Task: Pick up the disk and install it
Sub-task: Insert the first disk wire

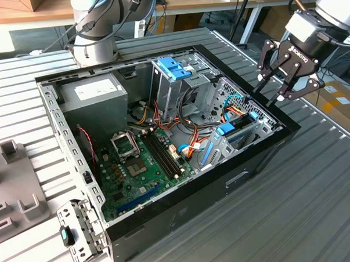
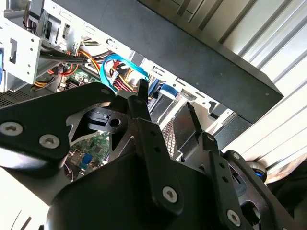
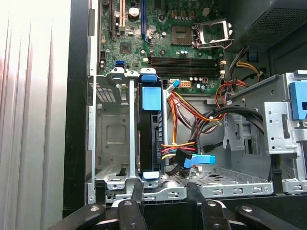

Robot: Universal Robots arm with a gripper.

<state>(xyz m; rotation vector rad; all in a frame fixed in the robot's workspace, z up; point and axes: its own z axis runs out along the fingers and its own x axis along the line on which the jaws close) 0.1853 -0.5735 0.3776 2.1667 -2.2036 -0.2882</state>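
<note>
The disk (image 3: 149,129) stands on edge in a slot of the metal drive bay (image 3: 109,139) at the corner of the open computer case (image 1: 184,212). Blue rails frame its dark side, and orange, red and blue cables meet it at one end. In the exterior view the disk (image 1: 240,134) shows at the case's right end, under blue tabs. My gripper (image 1: 268,89) hangs open just outside and above that end of the case, with nothing between its black fingers (image 3: 136,194). In both wrist views the gripper (image 2: 165,98) points down at the bay.
Inside the case lie the green motherboard (image 1: 135,162), a grey power supply box (image 1: 95,94) and a tall metal cage with a blue top (image 1: 175,70). The arm's base (image 1: 95,30) stands behind the case. Grey fixtures (image 1: 14,184) sit on the ribbed table at the exterior view's left.
</note>
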